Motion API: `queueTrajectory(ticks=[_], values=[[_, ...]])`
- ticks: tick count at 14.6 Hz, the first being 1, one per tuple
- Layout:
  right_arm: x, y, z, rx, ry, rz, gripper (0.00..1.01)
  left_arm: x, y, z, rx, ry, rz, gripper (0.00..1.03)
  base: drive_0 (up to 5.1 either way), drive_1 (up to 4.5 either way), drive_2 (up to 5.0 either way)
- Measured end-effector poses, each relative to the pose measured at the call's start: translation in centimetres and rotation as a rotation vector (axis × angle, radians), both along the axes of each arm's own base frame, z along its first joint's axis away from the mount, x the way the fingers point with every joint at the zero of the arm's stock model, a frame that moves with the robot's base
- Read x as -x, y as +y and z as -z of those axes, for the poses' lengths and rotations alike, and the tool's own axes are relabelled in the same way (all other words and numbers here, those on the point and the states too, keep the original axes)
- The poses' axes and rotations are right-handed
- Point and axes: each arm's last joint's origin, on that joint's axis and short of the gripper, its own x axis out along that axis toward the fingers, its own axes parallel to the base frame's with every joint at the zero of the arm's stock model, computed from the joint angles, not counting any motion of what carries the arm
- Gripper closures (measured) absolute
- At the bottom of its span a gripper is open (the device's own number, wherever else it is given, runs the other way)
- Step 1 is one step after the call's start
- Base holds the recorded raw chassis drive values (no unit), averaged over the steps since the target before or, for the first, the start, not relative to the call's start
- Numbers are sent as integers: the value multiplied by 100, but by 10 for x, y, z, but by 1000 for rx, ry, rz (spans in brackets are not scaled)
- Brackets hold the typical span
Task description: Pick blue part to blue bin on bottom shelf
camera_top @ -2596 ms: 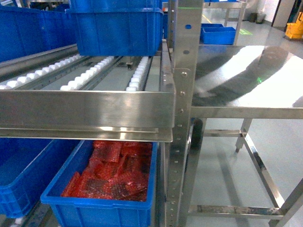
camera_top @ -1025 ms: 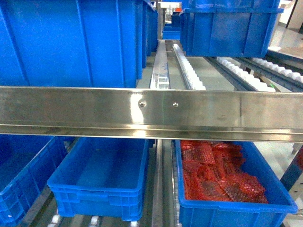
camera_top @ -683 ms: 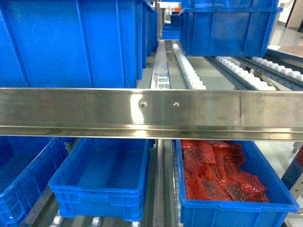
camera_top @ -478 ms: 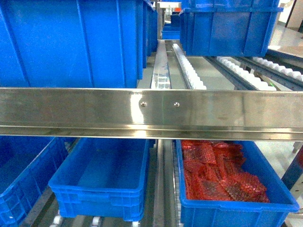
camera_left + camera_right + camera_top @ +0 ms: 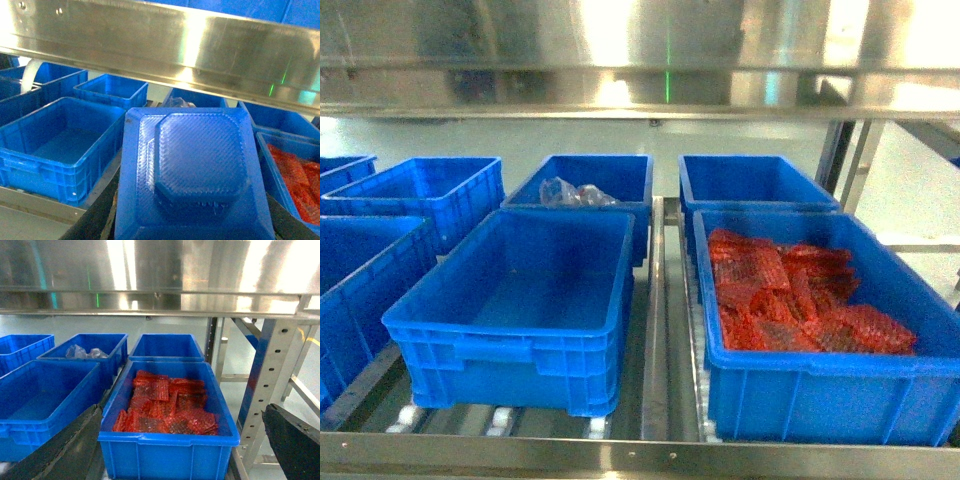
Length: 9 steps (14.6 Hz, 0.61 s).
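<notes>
Squarely flat-face-up, blue part (image 5: 200, 170), no clear long axis.

blue bin (image 5: 520, 290) open-topped, steel rail (image 5: 640, 85) overhead

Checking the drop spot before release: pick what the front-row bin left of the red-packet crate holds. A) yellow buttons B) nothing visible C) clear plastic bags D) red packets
B: the blue bin shows only its smooth bare floor, while the red packets fill the neighbouring crate to its right.
</notes>
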Motion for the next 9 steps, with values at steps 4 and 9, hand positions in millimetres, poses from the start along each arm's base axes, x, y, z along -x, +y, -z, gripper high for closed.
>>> queueTrajectory(ticks=[4, 9], values=[[0, 0, 0, 0, -2, 0, 3, 0, 0, 0, 0, 1, 0, 60, 0, 0, 0], [0, 0, 0, -1, -1, 1, 3, 0, 0, 0, 0, 0, 0, 60, 0, 0, 0]])
